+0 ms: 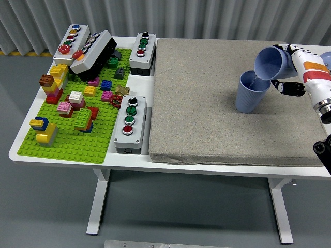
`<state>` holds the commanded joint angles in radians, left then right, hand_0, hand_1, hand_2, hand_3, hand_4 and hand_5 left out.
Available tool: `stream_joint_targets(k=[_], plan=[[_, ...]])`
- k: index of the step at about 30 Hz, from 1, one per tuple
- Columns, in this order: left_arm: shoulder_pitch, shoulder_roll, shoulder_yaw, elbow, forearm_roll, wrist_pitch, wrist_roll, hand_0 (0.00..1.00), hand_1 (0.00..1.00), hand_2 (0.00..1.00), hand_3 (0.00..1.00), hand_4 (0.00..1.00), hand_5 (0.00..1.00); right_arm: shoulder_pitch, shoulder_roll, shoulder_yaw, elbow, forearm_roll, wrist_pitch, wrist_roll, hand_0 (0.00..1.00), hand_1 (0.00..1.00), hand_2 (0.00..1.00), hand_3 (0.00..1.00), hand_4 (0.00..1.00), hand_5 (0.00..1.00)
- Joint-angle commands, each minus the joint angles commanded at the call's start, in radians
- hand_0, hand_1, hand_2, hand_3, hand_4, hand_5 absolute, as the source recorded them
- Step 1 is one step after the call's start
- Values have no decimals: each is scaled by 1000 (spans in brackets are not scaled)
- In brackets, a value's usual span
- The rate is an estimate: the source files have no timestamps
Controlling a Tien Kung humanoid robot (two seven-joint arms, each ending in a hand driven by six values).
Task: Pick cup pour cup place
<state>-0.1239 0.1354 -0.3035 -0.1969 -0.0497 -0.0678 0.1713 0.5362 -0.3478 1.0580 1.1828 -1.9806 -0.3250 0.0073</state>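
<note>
A blue ribbed cup [252, 92] stands upright on the grey mat [207, 103] at the right. Just above its far rim my right hand [289, 70] holds a second blue cup [270, 63], tipped on its side with the mouth turned left and down over the standing cup. The white and black fingers [291, 88] wrap around that tilted cup from the right. A thin clear stream flows from the tilted cup into the standing one. My left arm does not show.
A green brick baseplate [72, 142] with several coloured bricks fills the left of the table. Grey button boxes stand at the back left [85, 49], the back middle [142, 51] and beside the mat [129, 124]. A pale blue object [326, 57] shows at the right edge.
</note>
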Motion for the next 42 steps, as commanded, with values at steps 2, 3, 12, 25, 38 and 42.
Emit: stream_joint_targets(k=[2,3,12,25,38,42], plan=[[0,0,0,0,0,0,0,862,836,910,797,640,885,1,-2,-3,-3,2,-1,1,765,601,489,556,712,80],[0,0,0,0,0,0,0,862,836,910,797,640,885,2,-4,-6,-5,4,-1,3,765,601,489,556,712,80],[-3,0,-1,0,2,0,0,862,836,910,796,639,884,10,-17,-21,-15,9,-6,6,768,602,489,553,711,84],[-4,1,-2,1,3,-1,0,862,836,910,797,639,884,25,-31,-53,-33,16,-7,10,772,603,489,551,710,83],[-3,2,-3,1,5,-1,0,863,836,910,796,641,884,43,-48,-85,-51,15,-14,12,775,604,489,548,702,73],[-1,2,-3,1,6,-1,0,862,836,909,797,642,884,47,-50,-97,-56,16,-18,12,779,605,490,546,698,72]])
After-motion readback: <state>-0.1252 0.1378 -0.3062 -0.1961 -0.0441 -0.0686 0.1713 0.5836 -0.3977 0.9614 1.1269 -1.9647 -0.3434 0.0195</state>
